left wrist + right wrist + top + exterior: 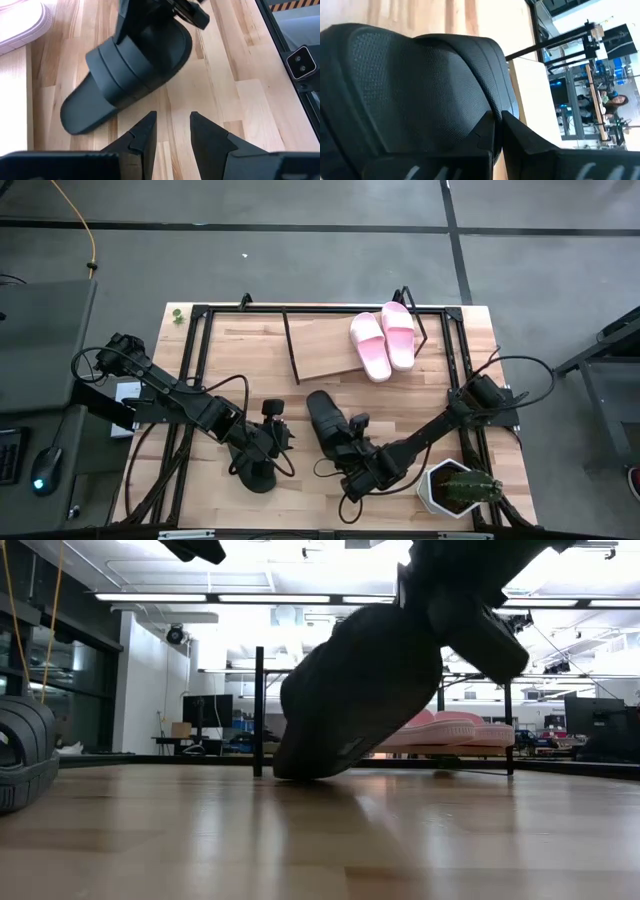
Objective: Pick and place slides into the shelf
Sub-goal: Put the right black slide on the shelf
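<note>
Two pink slides (382, 340) lie side by side on the right part of the shelf (325, 355), a light wooden board in a thin black wire frame at the table's far side. A black slide (325, 420) stands tilted at mid-table, with my right gripper (497, 131) shut on its strap. My left gripper (172, 131) hovers open to its left, with nothing between the fingers. A second black slide (22, 755) rests on the table near the front left, below my left arm (252, 476). My right gripper pinches the black slide's strap at its edge between both fingers. It comes slanting down from the table's near right. The slide is tilted: its far end (300, 768) rests on the table and its near end is lifted.
A cactus in a white pot (458, 490) stands at the near right corner. The black table frame (195, 340) runs around the work area. The left half of the shelf board (315, 350) is bare wood.
</note>
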### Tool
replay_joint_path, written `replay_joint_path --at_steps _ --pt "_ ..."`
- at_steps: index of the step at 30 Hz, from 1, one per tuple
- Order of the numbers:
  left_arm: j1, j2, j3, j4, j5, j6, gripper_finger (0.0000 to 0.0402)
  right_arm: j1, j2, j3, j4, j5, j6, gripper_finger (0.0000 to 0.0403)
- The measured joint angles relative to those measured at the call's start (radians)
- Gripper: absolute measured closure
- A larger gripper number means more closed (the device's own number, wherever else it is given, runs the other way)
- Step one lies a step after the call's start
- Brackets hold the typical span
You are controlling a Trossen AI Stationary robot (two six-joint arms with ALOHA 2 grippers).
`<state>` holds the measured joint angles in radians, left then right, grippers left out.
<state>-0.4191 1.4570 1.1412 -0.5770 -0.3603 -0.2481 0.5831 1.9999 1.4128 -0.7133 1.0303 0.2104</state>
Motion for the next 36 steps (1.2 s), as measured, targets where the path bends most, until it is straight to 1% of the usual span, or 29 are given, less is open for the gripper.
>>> replay_joint_path --at_steps 5,8,11,17,20,22,26,31,36 --pt "0.000 0.000 0.000 -0.001 0.000 0.000 0.0300 0.006 -0.052 0.000 -0.053 0.012 0.052 0.0403" --pt "0.000 0.000 0.000 -0.002 0.000 0.000 0.0300 0.013 -0.073 0.000 -0.071 0.029 0.051 0.0403" --pt "0.000 0.000 0.000 -0.002 0.000 0.000 0.0300 0.020 -0.091 0.000 -0.093 0.069 0.049 0.0403" --pt "0.000 0.000 0.000 -0.002 0.000 0.006 0.0300 0.020 -0.122 0.000 -0.131 0.089 0.052 0.0403" --pt "0.000 0.000 0.000 -0.002 0.000 0.008 0.0300 0.020 -0.124 0.000 -0.157 0.131 0.052 0.0403" --pt "0.000 0.000 0.000 -0.001 0.000 0.008 0.0300 0.011 -0.125 0.000 -0.182 0.148 0.052 0.0403" --pt "0.000 0.000 0.000 -0.001 0.000 0.008 0.0300 -0.019 -0.126 0.000 -0.223 0.148 0.066 0.0403" --pt "0.000 0.000 0.000 0.000 0.000 0.008 0.0300 -0.060 -0.126 0.000 -0.315 0.151 0.127 0.0403" --pt "0.000 0.000 0.000 0.000 0.000 0.008 0.0300 -0.093 -0.127 0.000 -0.418 0.237 0.213 0.0403"
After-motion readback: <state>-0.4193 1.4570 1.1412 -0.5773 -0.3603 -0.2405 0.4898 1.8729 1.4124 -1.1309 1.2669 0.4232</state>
